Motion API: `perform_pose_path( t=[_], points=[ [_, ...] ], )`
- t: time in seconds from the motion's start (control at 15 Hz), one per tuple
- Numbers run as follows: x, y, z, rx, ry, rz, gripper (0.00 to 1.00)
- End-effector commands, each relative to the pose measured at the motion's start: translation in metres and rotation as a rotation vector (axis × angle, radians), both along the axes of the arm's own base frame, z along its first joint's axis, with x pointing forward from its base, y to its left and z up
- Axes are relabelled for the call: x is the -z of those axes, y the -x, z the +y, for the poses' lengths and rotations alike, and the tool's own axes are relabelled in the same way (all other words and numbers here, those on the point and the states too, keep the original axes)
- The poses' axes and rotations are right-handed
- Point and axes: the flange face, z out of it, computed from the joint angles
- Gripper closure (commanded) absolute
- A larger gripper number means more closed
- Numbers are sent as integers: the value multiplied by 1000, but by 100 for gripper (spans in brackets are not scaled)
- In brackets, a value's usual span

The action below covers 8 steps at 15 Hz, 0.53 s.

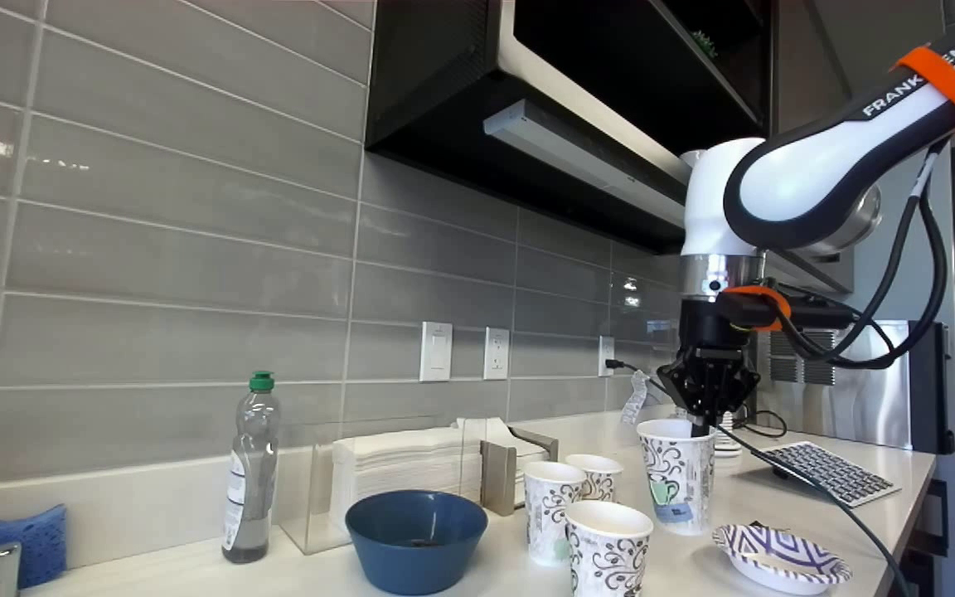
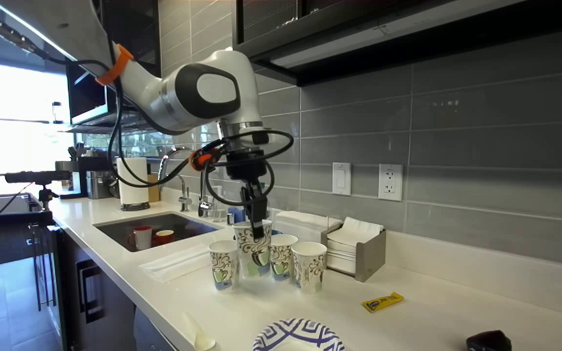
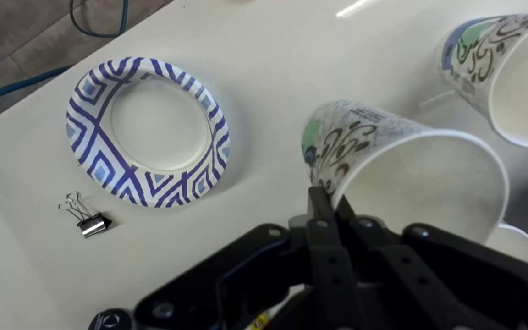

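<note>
Black two-finger gripper [image 3: 333, 204], closed to little more than a paper wall's thickness and pinching the rim of a tall white paper cup with brown scrolls and a green mug motif [image 1: 676, 485]; one finger inside the mouth, one against the outer wall. Held cup: mouth upward, nearly upright, directly below the gripper in both exterior views, over the glossy white countertop [image 2: 422, 331]; contact between base and countertop impossible to tell. Near the held cup: three further white paper cups of matching print [image 2: 310, 270], upright on the countertop. To its left in the wrist view: shallow white paper bowl with a violet-blue geometric rim [image 3: 158, 128], well apart; just beside that bowl, small black binder clip with silver wire handles [image 3: 92, 224]. Also on the countertop, in an exterior view: yellow oblong packet [image 2: 382, 302], lying flat in front of a grey metal holder of white paper napkins [image 2: 373, 256]. In an exterior view: round dark-blue bowl [image 1: 416, 555]; clear plastic bottle with a green cap [image 1: 252, 489], upright near the grey tiled wall [image 1: 171, 249]; flat white keyboard [image 1: 830, 473]. Farther along, in an exterior view: dark recessed sink [image 2: 188, 226], containing a red-and-white mug [image 2: 142, 239] and a red mug with a cream interior [image 2: 164, 238]; beyond it, upright white roll of paper towels [image 2: 134, 195].
</note>
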Motion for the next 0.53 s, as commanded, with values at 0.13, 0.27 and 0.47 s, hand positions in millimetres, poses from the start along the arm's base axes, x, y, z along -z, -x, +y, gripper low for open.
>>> perform_pose_path(
  t=[0.13,0.27,0.47],
  points=[
    [-40,-16,-1,-45,20,-43,99],
    [-46,-22,-3,-63,20,-47,99],
    [-53,-32,-5,-94,10,-50,99]
  ],
)
